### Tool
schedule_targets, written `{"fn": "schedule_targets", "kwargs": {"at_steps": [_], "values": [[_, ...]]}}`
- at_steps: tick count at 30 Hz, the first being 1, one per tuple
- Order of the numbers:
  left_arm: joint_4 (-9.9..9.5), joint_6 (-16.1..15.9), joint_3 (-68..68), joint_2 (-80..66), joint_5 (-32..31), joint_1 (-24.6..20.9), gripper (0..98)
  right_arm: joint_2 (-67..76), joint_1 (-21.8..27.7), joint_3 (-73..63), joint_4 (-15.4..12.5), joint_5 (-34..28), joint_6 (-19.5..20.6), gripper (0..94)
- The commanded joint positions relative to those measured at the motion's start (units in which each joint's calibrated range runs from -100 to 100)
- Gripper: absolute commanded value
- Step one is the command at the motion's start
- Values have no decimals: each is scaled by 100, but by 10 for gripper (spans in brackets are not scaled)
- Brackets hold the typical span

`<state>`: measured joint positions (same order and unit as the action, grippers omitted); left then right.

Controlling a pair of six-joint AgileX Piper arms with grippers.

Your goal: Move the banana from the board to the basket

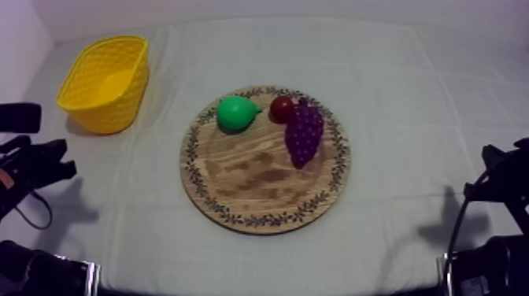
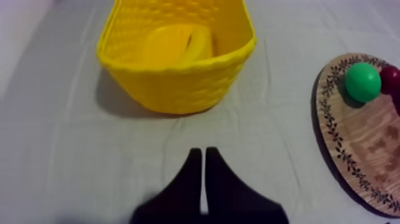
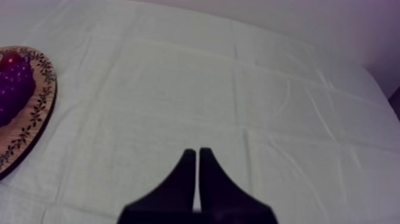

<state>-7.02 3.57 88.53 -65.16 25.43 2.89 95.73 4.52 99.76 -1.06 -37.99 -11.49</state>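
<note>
The yellow basket (image 1: 106, 83) stands at the far left of the table. Inside it lies the banana (image 2: 198, 45), leaning against the far wall. My left gripper (image 2: 203, 152) is shut on nothing, its fingers together as a narrow wedge over bare cloth a short way in front of the basket (image 2: 178, 83). The round wooden board (image 1: 260, 185) sits mid-table. My right gripper (image 3: 197, 152) is also shut and empty, over cloth to the right of the board (image 3: 33, 113). Both arms are at the table's sides, the left arm (image 1: 35, 165) and the right arm (image 1: 500, 177).
On the board's far half lie a green pear (image 1: 236, 112), a small red fruit (image 1: 281, 108) and a bunch of purple grapes (image 1: 304, 134). The pear (image 2: 362, 81) and red fruit (image 2: 390, 78) sit near the board's far edge. A wall rises behind the table.
</note>
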Motion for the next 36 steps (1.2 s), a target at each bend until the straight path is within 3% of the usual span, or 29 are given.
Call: {"fn": "schedule_targets", "kwargs": {"at_steps": [1, 12, 22, 31, 36], "values": [[65, -98, 26, -1154, 538, -12, 1, 2, 0, 2, 1, 1, -1, 3], [330, -230, 500, -3037, 1553, -7, 1, 2, 0, 2, 1, 1, -1, 3], [457, -440, 885, -3471, 1475, 99, 1, 2, 0, 2, 1, 1, -1, 3], [465, 615, 1090, -3484, 855, 119, 1, 2, 0, 2, 1, 1, -1, 3], [465, 726, 1109, -3484, 792, 125, 1, 2, 0, 2, 1, 1, -1, 3]]}}
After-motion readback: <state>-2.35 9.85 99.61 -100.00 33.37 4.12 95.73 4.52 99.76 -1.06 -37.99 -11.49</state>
